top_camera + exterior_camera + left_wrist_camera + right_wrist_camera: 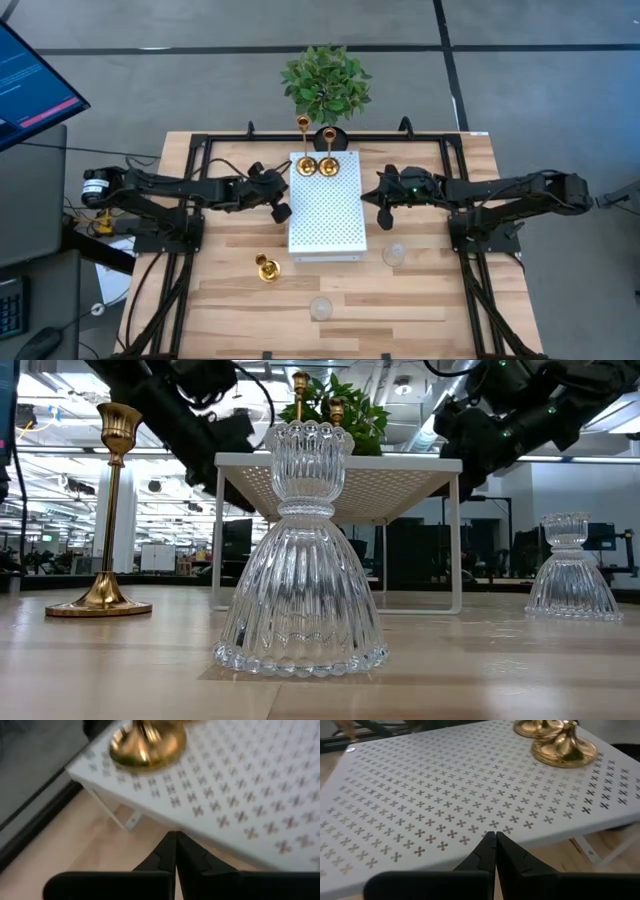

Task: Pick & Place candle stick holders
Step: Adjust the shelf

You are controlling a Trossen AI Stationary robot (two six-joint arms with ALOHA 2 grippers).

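Flanking the white perforated shelf point(327, 205) at the worktop's middle, the left gripper point(281, 212) hangs just off its left edge and the right gripper point(384, 215) just off its right edge; each wrist view shows its fingers pressed together, holding nothing. Two gold candle stick holders point(317, 160) stand side by side at the shelf's far edge, close to the green plant point(326, 82) beyond it, which suggests the raised shelf is the collecting place. A third gold holder point(266, 267) stands upright on the worktop near the shelf's near-left corner, nearest the left arm. One clear glass holder point(394, 254) sits near the shelf's near-right corner, nearest the right arm; the other glass holder point(320, 308) stands toward the worktop's near edge, roughly midway between the arms. By this layout the task appears partly done, three holders remaining. The closed jaws would need to part before any pick
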